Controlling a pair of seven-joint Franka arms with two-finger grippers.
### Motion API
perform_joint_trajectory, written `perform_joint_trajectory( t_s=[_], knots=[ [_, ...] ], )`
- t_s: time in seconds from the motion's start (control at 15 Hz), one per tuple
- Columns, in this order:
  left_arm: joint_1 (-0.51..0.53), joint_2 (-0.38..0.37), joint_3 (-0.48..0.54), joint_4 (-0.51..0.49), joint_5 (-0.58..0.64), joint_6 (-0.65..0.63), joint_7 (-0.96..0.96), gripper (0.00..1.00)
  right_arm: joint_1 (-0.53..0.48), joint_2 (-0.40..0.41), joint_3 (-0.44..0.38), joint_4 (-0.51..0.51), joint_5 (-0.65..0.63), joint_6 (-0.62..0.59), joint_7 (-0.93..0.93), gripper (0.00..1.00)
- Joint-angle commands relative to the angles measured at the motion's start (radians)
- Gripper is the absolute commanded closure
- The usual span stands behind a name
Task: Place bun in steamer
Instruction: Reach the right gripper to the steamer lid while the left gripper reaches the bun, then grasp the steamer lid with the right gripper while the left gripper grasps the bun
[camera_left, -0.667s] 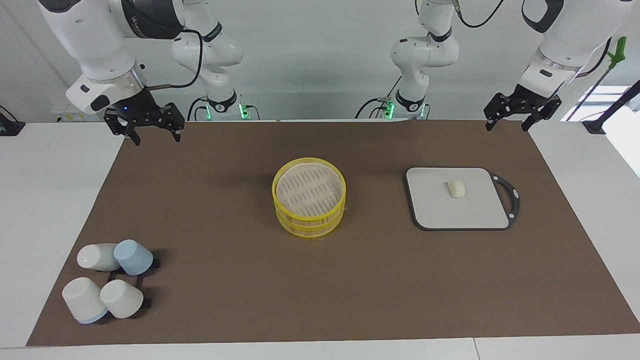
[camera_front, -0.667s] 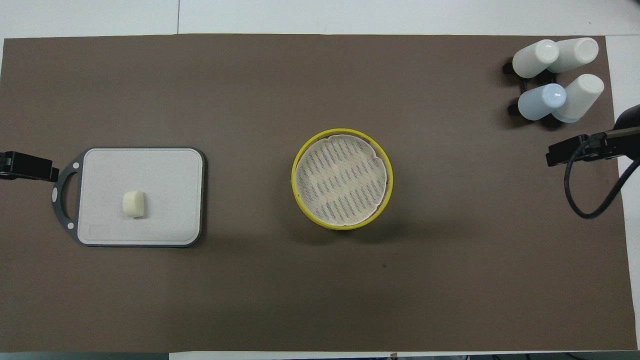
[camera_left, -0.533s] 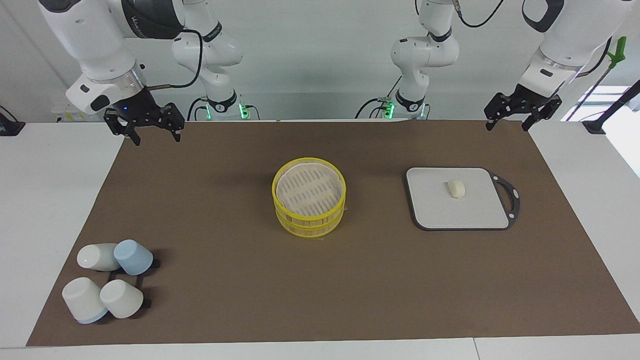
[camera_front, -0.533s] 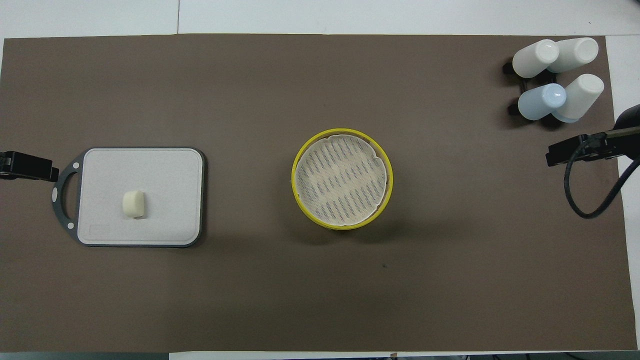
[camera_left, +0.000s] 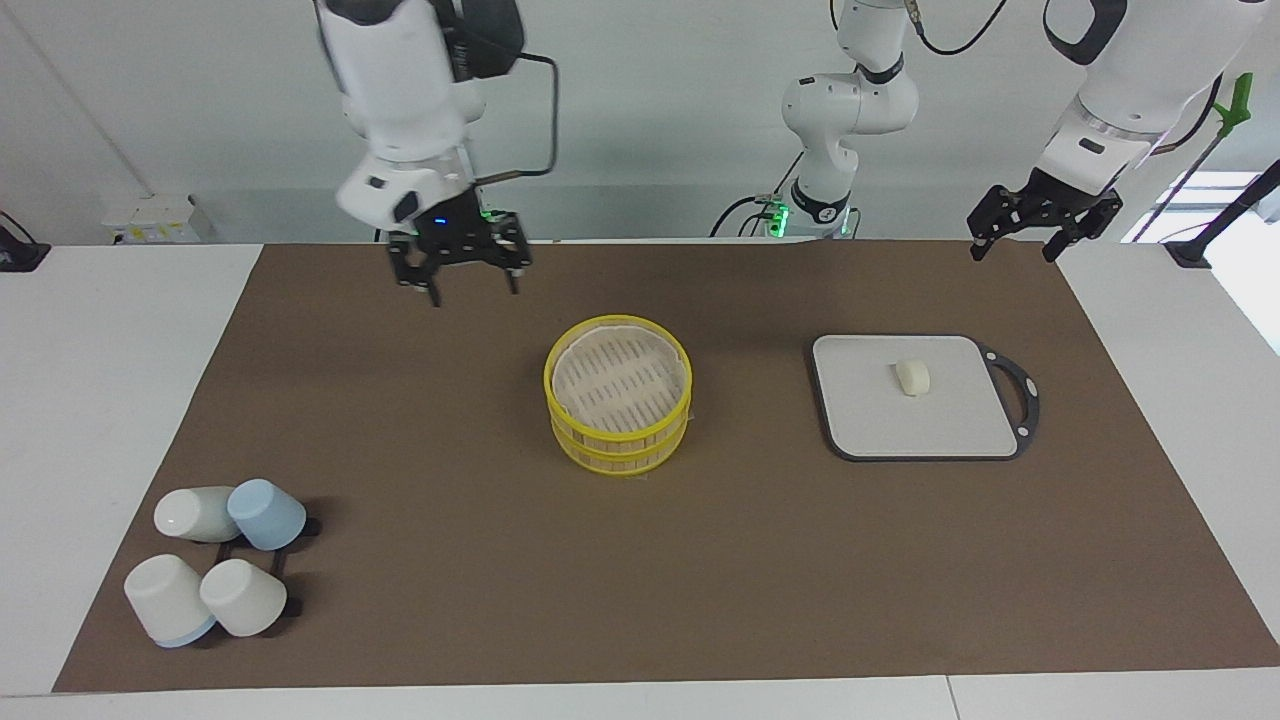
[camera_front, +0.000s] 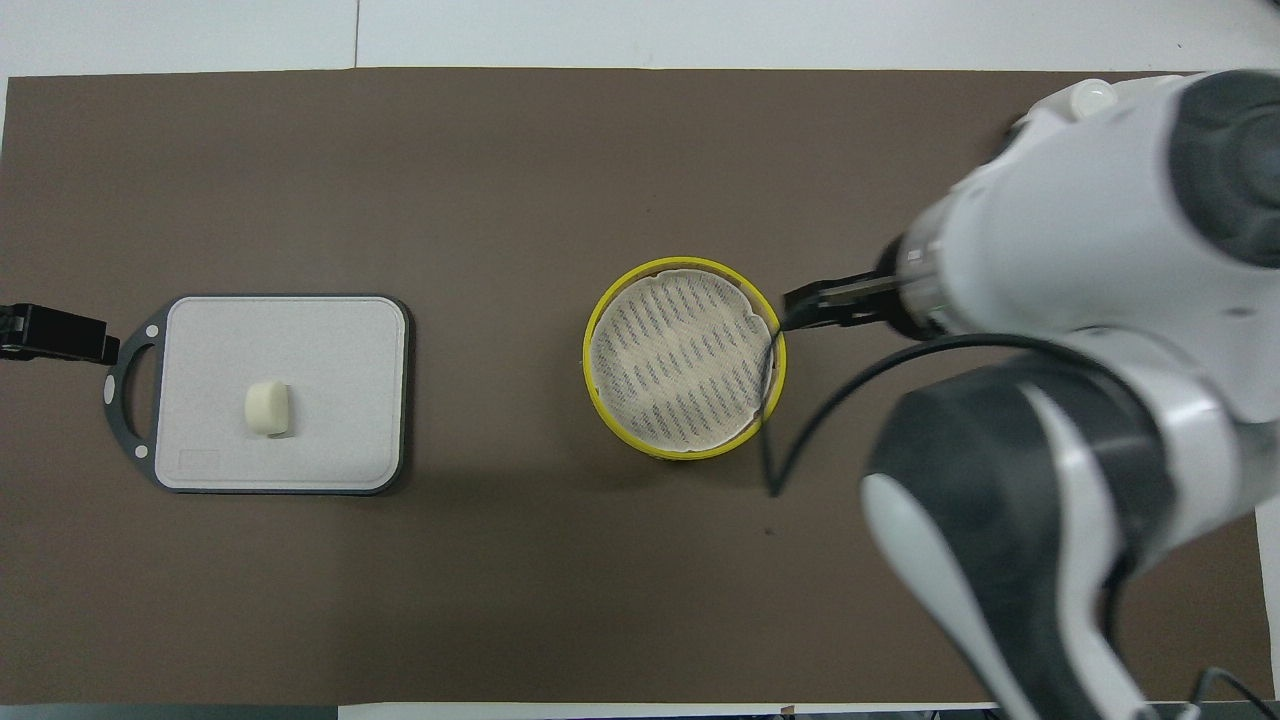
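The cream-white bun (camera_left: 912, 377) (camera_front: 267, 408) lies on the grey square board (camera_left: 870, 425) (camera_front: 330, 340) toward the left arm's end of the table. The yellow-rimmed steamer (camera_left: 618, 395) (camera_front: 685, 358) stands at the middle of the mat with a pale perforated liner in it. My right gripper (camera_left: 474, 293) (camera_front: 805, 308) is open and empty, up over the mat just beside the steamer's rim. My left gripper (camera_left: 1012, 256) (camera_front: 50, 335) is open and empty, waiting over the mat's edge by the board's handle.
Several white and pale blue cups (camera_left: 220, 560) lie on a black rack at the right arm's end, farther from the robots; the right arm hides most of them in the overhead view. A brown mat (camera_left: 700, 560) covers the table.
The right arm has swung from its end of the table in toward the middle, and its gripper is now beside the steamer. The left arm, bun and steamer have not moved.
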Motion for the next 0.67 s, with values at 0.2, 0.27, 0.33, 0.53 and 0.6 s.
perform_joint_trajectory(
  t_s=[0.2, 0.27, 0.33, 0.53, 0.6],
  knots=[
    [-0.010, -0.101, 0.010, -0.253, 0.016, 0.173, -0.022, 0.00, 0.162, 0.230, -0.005, 0.046, -0.001, 0.250, 0.299, 0.00],
    [-0.009, -0.108, 0.010, -0.333, 0.016, 0.244, -0.031, 0.00, 0.175, 0.239, -0.005, 0.034, -0.003, 0.259, 0.302, 0.00],
    [-0.007, -0.111, 0.012, -0.413, 0.016, 0.316, -0.045, 0.00, 0.220, 0.262, -0.007, 0.027, -0.003, 0.272, 0.315, 0.00],
    [0.014, -0.067, 0.012, -0.598, 0.015, 0.569, -0.051, 0.00, 0.272, 0.312, -0.008, 0.009, -0.043, 0.305, 0.396, 0.00],
    [0.014, -0.043, 0.012, -0.643, 0.013, 0.647, -0.067, 0.00, 0.271, 0.306, -0.007, -0.014, -0.043, 0.308, 0.396, 0.00]
  ],
)
